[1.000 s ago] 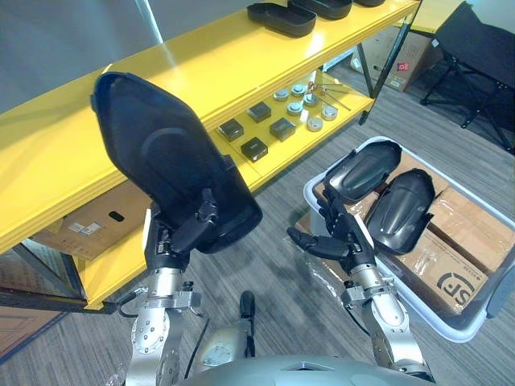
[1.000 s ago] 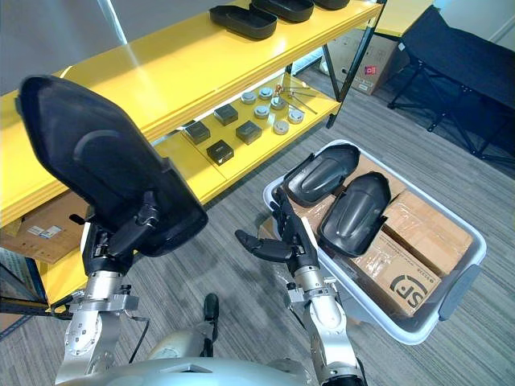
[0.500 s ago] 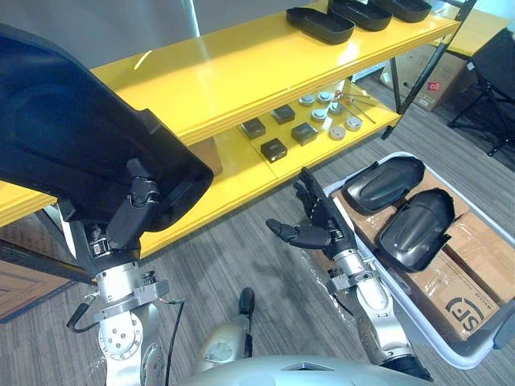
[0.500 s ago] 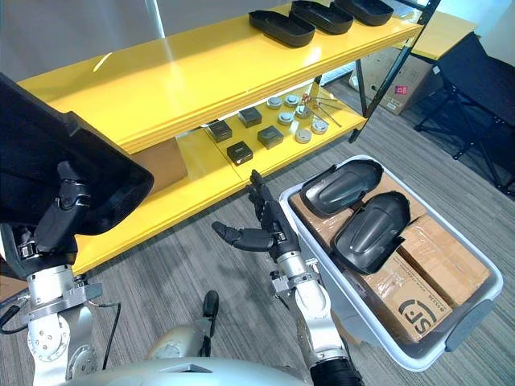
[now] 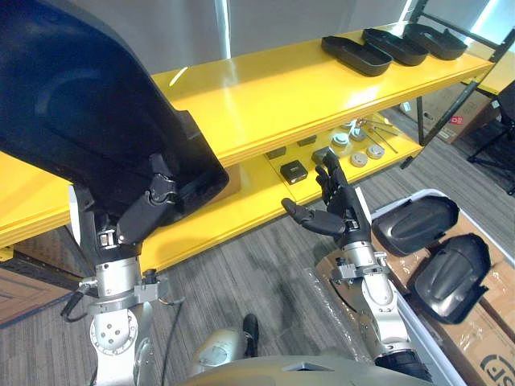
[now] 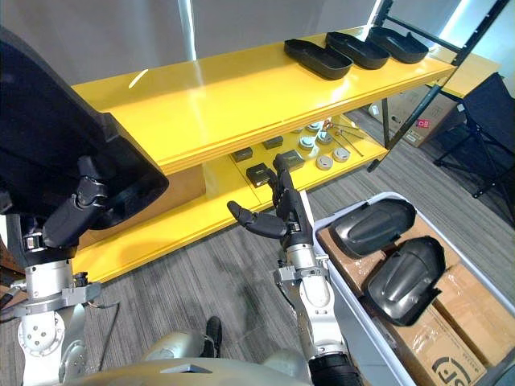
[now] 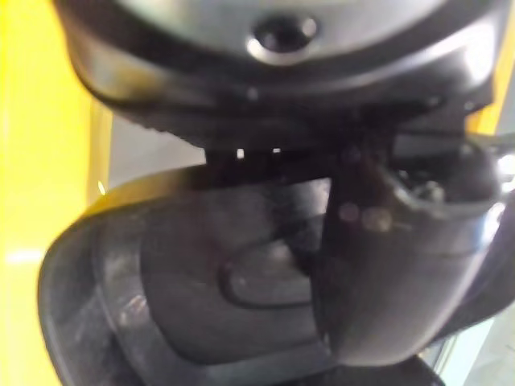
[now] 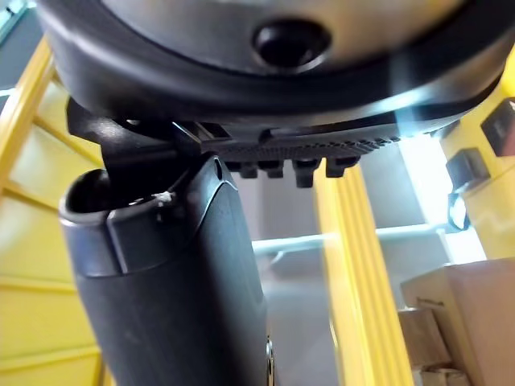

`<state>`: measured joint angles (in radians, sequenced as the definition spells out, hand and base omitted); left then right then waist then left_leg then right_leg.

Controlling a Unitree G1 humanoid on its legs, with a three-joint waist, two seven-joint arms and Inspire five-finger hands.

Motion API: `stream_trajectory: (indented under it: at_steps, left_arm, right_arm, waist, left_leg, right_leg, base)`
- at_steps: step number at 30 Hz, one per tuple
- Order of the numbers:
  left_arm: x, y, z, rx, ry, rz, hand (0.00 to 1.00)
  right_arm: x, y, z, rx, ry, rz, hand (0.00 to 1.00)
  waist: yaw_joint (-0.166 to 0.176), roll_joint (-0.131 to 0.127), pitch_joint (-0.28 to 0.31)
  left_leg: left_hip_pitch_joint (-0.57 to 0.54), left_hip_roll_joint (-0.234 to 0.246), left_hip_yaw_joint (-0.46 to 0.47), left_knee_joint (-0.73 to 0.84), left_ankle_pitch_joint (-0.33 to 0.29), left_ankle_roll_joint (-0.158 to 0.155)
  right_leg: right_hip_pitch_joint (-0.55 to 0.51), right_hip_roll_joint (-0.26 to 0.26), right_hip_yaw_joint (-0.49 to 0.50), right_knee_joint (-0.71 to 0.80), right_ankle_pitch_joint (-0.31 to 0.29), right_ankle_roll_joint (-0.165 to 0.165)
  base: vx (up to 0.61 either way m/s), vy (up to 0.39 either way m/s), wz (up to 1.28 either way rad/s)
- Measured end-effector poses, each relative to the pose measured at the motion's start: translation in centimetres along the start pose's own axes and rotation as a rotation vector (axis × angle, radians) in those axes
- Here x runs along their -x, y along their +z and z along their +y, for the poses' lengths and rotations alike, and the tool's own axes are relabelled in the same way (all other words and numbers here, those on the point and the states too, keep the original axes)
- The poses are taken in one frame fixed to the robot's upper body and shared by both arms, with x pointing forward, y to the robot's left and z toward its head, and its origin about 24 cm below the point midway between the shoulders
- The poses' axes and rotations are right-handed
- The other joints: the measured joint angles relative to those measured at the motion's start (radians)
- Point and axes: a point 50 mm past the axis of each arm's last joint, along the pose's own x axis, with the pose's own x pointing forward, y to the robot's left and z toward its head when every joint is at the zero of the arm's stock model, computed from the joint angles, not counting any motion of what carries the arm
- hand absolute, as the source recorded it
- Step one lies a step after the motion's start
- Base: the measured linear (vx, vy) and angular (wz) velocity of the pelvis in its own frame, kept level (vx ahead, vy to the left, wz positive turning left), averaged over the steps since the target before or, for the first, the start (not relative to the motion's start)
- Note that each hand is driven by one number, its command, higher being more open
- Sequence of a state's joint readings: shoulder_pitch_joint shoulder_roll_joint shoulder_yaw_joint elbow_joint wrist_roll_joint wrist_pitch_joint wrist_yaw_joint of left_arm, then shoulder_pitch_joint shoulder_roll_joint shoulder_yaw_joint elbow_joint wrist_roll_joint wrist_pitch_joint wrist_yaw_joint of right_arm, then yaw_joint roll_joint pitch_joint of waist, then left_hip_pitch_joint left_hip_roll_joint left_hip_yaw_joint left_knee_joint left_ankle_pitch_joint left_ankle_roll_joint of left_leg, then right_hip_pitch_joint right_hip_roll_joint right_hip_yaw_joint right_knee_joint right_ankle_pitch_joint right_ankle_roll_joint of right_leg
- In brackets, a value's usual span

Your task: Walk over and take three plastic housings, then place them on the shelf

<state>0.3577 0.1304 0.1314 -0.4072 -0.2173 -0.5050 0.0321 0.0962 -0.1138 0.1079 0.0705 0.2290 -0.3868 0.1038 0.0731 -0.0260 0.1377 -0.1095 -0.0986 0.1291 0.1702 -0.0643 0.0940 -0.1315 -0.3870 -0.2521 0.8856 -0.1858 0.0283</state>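
1. The robot's left hand [image 5: 143,215] is raised at the left. Its thumb and fingers are clamped on the lower edge of a large black plastic housing [image 5: 76,121].
2. This held housing stands tilted above the hand, with its hollow side facing the camera. It rises in front of the left end of the yellow shelf [image 5: 282,88]. Whether it touches the top board cannot be told.
3. From the left wrist, the thumb [image 7: 386,265] lies across the housing's inner face and presses it against the hand.
4. The right hand [image 5: 334,215] is empty, with its fingers straight and spread and its thumb out to the side. It is raised in front of the lower board's front edge, between the held housing and the bin.
5. Three more black housings [image 5: 354,55] lie in a row at the far right end of the shelf's top board.
6. On the lower board, small black blocks [image 5: 294,170] and round silver parts [image 5: 362,149] sit near the right end. A cardboard box [image 6: 183,186] stands toward the left end.
7. A pale bin [image 6: 352,299] sits on the grey floor [image 5: 241,273] at the lower right. Two black housings [image 5: 414,225] lie side by side in it on brown cartons [image 6: 471,301], just beside the right arm but apart from the hand.
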Motion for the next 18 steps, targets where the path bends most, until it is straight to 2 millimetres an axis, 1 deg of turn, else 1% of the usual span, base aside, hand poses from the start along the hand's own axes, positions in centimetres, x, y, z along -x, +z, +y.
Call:
stream_trajectory:
  at_steps: [1,2,3,4,5,6,7,8,9,10,11,12,13,14,15,17,18]
  left_arm:
    - [-0.1,-0.1,0.1,-0.007,0.004,0.004,0.0]
    - [-0.2,-0.2,0.4,-0.014,0.018,0.011,0.0]
    - [-0.5,-0.2,0.5,-0.01,0.029,0.006,0.0]
    - [-0.7,-0.2,0.4,-0.009,0.025,0.0,0.0]
    - [-1.2,-0.3,0.3,-0.008,0.017,-0.007,0.0]
    - [-1.7,-0.8,0.1,-0.01,0.006,-0.003,0.0]
    - [-2.0,-1.3,-0.1,-0.004,0.005,0.007,0.0]
    - [-1.9,-1.5,-0.2,0.0,0.012,0.015,0.0]
    - [-1.9,-1.6,-0.2,0.003,0.016,0.021,0.0]
    - [-1.9,-1.6,-0.2,0.011,0.03,0.029,0.0]
    - [-1.8,-1.9,-0.2,0.028,0.042,0.049,0.0]
    - [-1.8,-2.1,-0.4,0.038,0.048,0.063,0.0]
    - [-1.7,-2.3,-0.6,0.051,0.046,0.074,0.0]
    - [-1.7,-2.7,-1.8,0.087,-0.009,0.086,0.0]
    - [-1.6,-2.8,-2.3,0.101,-0.036,0.09,0.0]
    - [-1.4,-2.9,-3.3,0.115,-0.091,0.102,0.0]
    - [-1.4,-2.9,-3.2,0.112,-0.091,0.102,0.0]
  right_arm:
    - [0.0,0.0,0.0,-0.012,-0.002,-0.003,1.0]
    - [-0.3,0.3,-0.1,-0.02,-0.002,-0.017,1.0]
    - [-0.7,0.9,-0.3,-0.014,-0.006,-0.048,1.0]
    - [-0.9,1.4,-0.5,-0.01,-0.012,-0.068,1.0]
    - [-1.0,2.0,-0.9,-0.003,-0.029,-0.097,1.0]
    - [-1.0,2.8,-1.7,0.008,-0.057,-0.128,1.0]
    - [-1.0,3.4,-2.5,0.013,-0.083,-0.153,1.0]
    - [-1.0,3.6,-3.0,-0.002,-0.096,-0.166,1.0]
    - [-0.9,3.7,-3.3,-0.003,-0.103,-0.17,1.0]
    - [-0.8,3.9,-3.7,0.013,-0.116,-0.173,1.0]
    - [-0.7,3.9,-4.1,0.021,-0.125,-0.17,1.0]
    - [-0.5,4.0,-4.6,0.034,-0.136,-0.168,1.0]
    - [-0.4,4.1,-5.0,0.045,-0.146,-0.166,1.0]
    - [0.2,4.2,-6.1,0.071,-0.194,-0.158,1.0]
    - [0.5,4.2,-6.7,0.084,-0.217,-0.155,1.0]
    - [0.7,4.4,-7.6,0.112,-0.239,-0.151,1.0]
    - [0.4,4.6,-7.5,0.114,-0.23,-0.162,1.0]
  waist:
    - [0.002,0.003,0.003]
    - [0.0,0.01,0.007]
    - [-0.009,0.012,0.007]
    - [-0.017,0.013,0.007]
    - [-0.032,0.014,0.007]
    - [-0.053,0.013,0.006]
    - [-0.065,0.011,0.005]
    - [-0.067,0.008,0.003]
    - [-0.069,0.006,0.002]
    - [-0.068,0.004,0.001]
    - [-0.072,0.002,0.0]
    - [-0.074,0.007,0.002]
    - [-0.077,0.021,0.003]
    - [-0.093,0.05,0.001]
    - [-0.096,0.064,-0.002]
    - [-0.092,0.073,-0.005]
    - [-0.09,0.07,-0.005]
  left_leg:
    - [0.027,-0.001,-0.002,-0.011,-0.002,0.001]
    - [0.065,-0.001,-0.01,-0.027,-0.002,0.003]
    - [0.088,0.0,-0.026,-0.038,-0.008,0.003]
    - [0.089,-0.001,-0.039,-0.037,-0.01,0.004]
    - [0.09,-0.005,-0.058,-0.035,-0.01,0.004]
    - [0.101,-0.016,-0.093,-0.036,-0.01,0.004]
    - [0.122,-0.028,-0.139,-0.036,-0.019,0.004]
    - [0.134,-0.034,-0.165,-0.032,-0.026,-0.005]
    - [0.139,-0.035,-0.171,-0.028,-0.03,-0.011]
    - [0.133,-0.036,-0.171,-0.003,-0.044,-0.034]
    - [0.126,-0.038,-0.135,0.026,-0.065,-0.071]
    - [0.125,-0.028,-0.08,0.043,-0.087,-0.098]
    - [0.114,-0.006,-0.035,0.06,-0.114,-0.116]
    - [0.101,0.099,0.164,0.079,-0.164,-0.1]
    - [0.113,0.136,0.206,0.039,-0.13,-0.11]
    - [0.151,0.134,0.226,-0.038,-0.068,-0.096]
    - [0.15,0.135,0.226,-0.033,-0.067,-0.096]
  right_leg:
    - [-0.013,0.021,-0.004,-0.024,-0.021,0.006]
    - [-0.042,0.065,-0.011,-0.099,-0.049,0.009]
    - [-0.081,0.114,0.003,-0.204,-0.051,0.011]
    - [-0.097,0.135,0.025,-0.265,-0.047,0.018]
    - [-0.109,0.168,0.081,-0.362,-0.029,0.048]
    - [-0.107,0.195,0.143,-0.46,-0.001,0.092]
    - [-0.093,0.196,0.161,-0.499,0.02,0.119]
    - [-0.076,0.195,0.156,-0.524,0.031,0.13]
    - [-0.066,0.197,0.141,-0.54,0.04,0.118]
    - [-0.041,0.2,0.105,-0.565,0.062,0.101]
    - [0.007,0.199,0.066,-0.603,0.137,0.062]
    - [0.052,0.189,0.023,-0.645,0.133,0.053]
    - [0.076,0.19,-0.005,-0.668,0.138,0.049]
    - [0.118,0.196,-0.08,-0.686,0.135,0.043]
    - [0.126,0.201,-0.089,-0.684,0.133,0.04]
    - [0.141,0.2,-0.087,-0.681,0.125,0.039]
    - [0.142,0.203,-0.075,-0.688,0.124,0.039]
  base:
    - [0.35,0.108,0.03]
    - [0.33,0.076,0.08]
    - [0.3,0.061,0.25]
    - [0.23,0.03,0.6]
    - [0.27,-0.007,1.05]
    - [0.33,-0.05,1.43]
    - [0.34,-0.077,1.42]
    - [0.24,-0.092,1.06]
    - [0.24,-0.109,0.91]
    - [0.31,-0.161,1.03]
    - [0.29,-0.162,1.15]
    - [0.21,-0.133,0.97]
    - [0.17,-0.11,1.33]
    - [0.16,-0.095,1.22]
    - [0.16,-0.077,1.18]
    - [0.16,-0.001,0.33]
    - [0.15,0.005,-0.01]
